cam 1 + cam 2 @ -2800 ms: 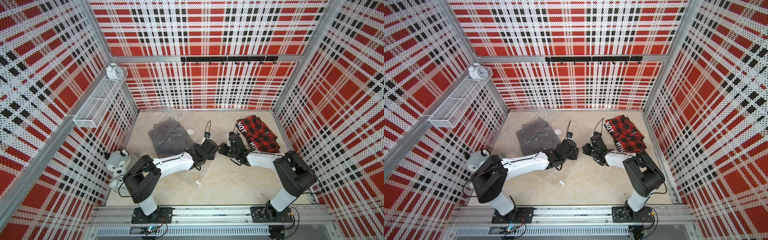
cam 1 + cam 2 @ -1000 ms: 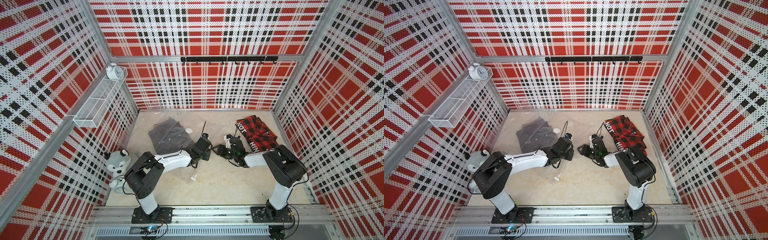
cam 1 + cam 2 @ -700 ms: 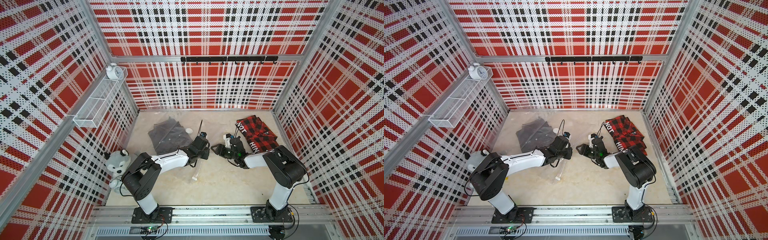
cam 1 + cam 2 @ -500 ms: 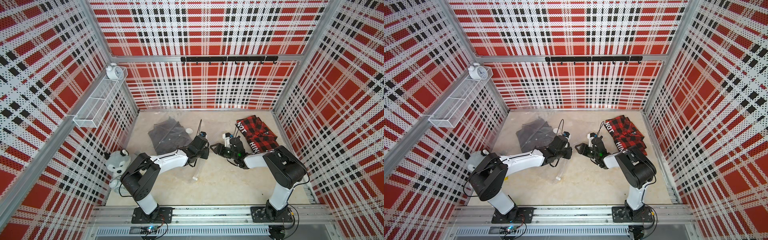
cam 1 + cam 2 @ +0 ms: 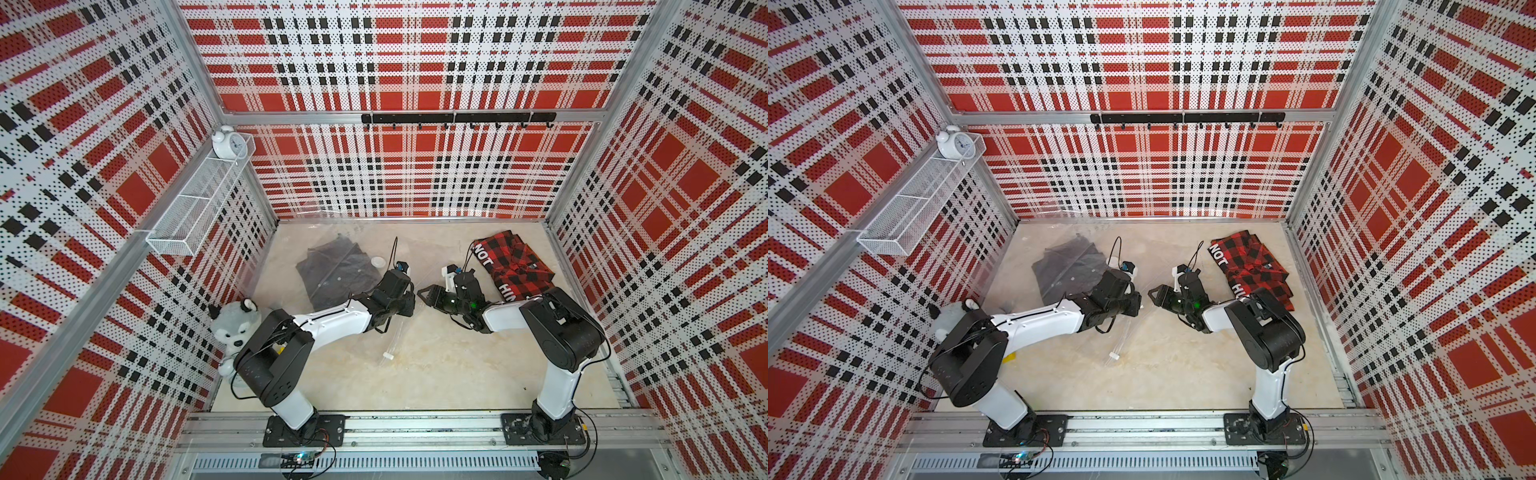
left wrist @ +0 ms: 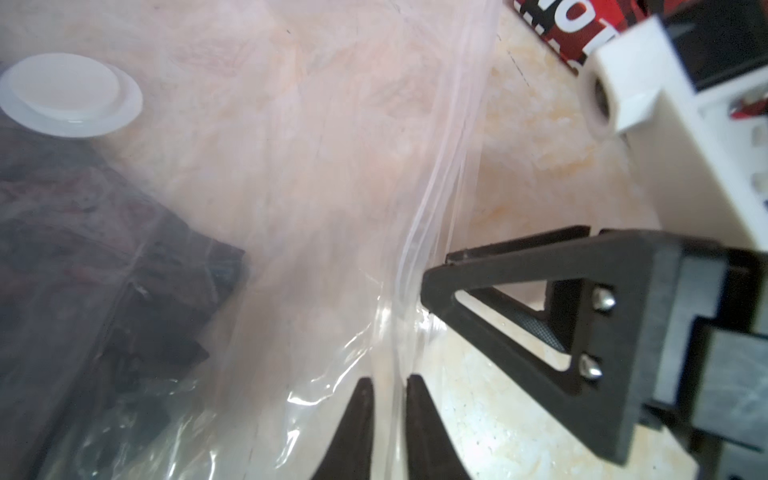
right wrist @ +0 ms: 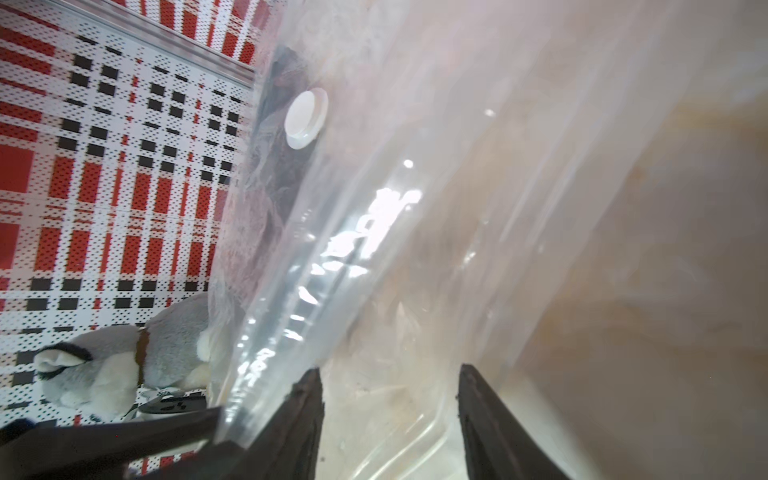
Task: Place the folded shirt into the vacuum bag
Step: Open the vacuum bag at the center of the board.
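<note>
Plastic like that of the vacuum bag (image 6: 316, 174) is likely light, limp and slick, so it should be held by the stiffer zip strip along its mouth, one layer per claw, or the opening will probably sag shut. The bag lies flat on the table (image 5: 436, 374), from the back left corner toward the middle, with a dark shirt (image 5: 336, 270) already inside near the white valve (image 6: 66, 93). The left gripper (image 6: 386, 380) is pinched almost together on the mouth's edge. The right gripper (image 7: 388, 368) faces it with jaws apart and film in front of them, holding nothing that I can make out. The red checked shirt (image 5: 515, 259) sits folded on the table behind the right arm, outside the bag. It looks soft and floppy, best taken across a folded edge so it stays together. Compared with a few seconds ago, the right gripper has shifted toward the left, and the small white clip (image 5: 388, 356) on the bag's edge has moved slightly that way too.
</note>
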Action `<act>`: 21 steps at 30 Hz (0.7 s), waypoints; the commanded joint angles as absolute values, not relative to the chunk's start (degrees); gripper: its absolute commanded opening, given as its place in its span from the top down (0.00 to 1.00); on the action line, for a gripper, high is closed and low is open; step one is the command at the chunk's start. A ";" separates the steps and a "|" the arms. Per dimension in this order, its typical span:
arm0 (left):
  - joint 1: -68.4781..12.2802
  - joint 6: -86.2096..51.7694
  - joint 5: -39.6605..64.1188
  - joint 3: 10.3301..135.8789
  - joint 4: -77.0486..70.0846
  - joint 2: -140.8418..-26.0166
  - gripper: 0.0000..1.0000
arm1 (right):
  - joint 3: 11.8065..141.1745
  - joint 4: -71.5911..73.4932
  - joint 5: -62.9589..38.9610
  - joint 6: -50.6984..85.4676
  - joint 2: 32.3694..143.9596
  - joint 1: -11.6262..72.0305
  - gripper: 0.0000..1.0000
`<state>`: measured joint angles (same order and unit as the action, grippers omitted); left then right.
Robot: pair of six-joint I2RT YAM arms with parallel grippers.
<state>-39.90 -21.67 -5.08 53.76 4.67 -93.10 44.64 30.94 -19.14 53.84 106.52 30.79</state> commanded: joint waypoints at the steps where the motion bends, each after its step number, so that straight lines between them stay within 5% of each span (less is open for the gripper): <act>1: -39.21 -22.68 -4.66 52.79 3.67 -90.40 0.81 | 46.23 25.27 -15.18 52.32 107.07 31.23 0.44; 14: -37.88 -22.98 -4.00 51.32 3.73 -87.55 0.81 | 49.86 20.00 -10.63 50.99 107.91 31.22 0.27; 17: -37.88 -23.11 -4.08 51.03 3.60 -87.19 0.81 | 51.91 24.08 -13.94 52.01 111.41 31.20 0.41; 21: -37.71 -23.12 -4.56 50.46 3.57 -87.24 0.77 | 54.98 25.95 -15.56 52.78 115.12 31.16 0.73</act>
